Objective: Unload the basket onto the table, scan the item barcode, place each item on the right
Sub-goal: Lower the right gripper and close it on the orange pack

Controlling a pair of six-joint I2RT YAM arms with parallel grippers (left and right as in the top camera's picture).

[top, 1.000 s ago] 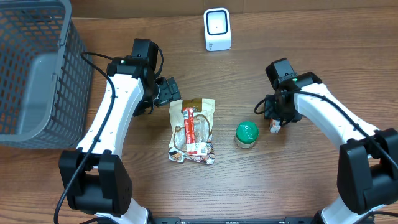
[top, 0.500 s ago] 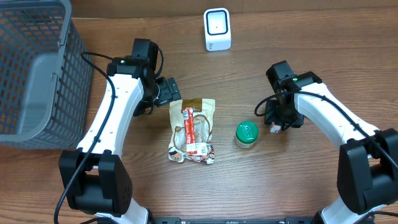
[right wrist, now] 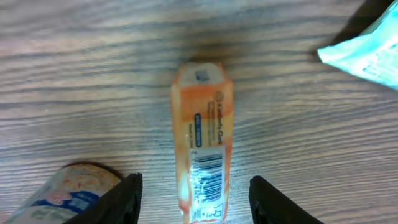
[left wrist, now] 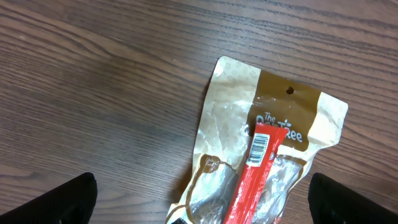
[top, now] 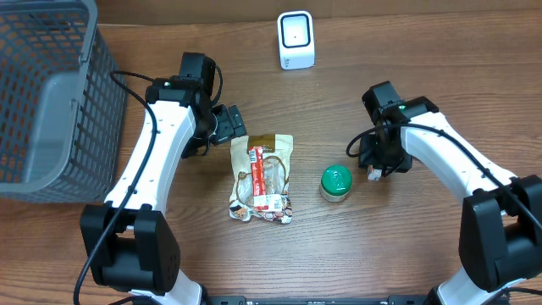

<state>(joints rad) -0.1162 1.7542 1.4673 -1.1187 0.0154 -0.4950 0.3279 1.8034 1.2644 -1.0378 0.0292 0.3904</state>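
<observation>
A small orange pack [right wrist: 200, 134] lies flat on the wooden table with its barcode label facing up. My right gripper [right wrist: 196, 205] is open, one dark finger [right wrist: 118, 200] on each side of the pack with a gap to both. From above, the right gripper [top: 375, 161] covers most of the orange pack [top: 373, 174]. A tan snack bag [left wrist: 267, 149] with a red barcode strip lies near the centre. My left gripper [left wrist: 202, 205] hangs wide open over the bag's top end, holding nothing. From overhead the left gripper [top: 232, 127] sits just left of the bag [top: 263, 178].
A white scanner [top: 295, 40] stands at the back centre. A green-lidded jar [top: 335, 182] sits between the bag and the orange pack, and it also shows in the right wrist view [right wrist: 78, 186]. A grey mesh basket [top: 47, 93] fills the left. A teal packet corner [right wrist: 367, 53] lies nearby.
My right gripper has shifted slightly toward the table's front over the orange pack, and its jaws have spread a little. The left arm has not moved.
</observation>
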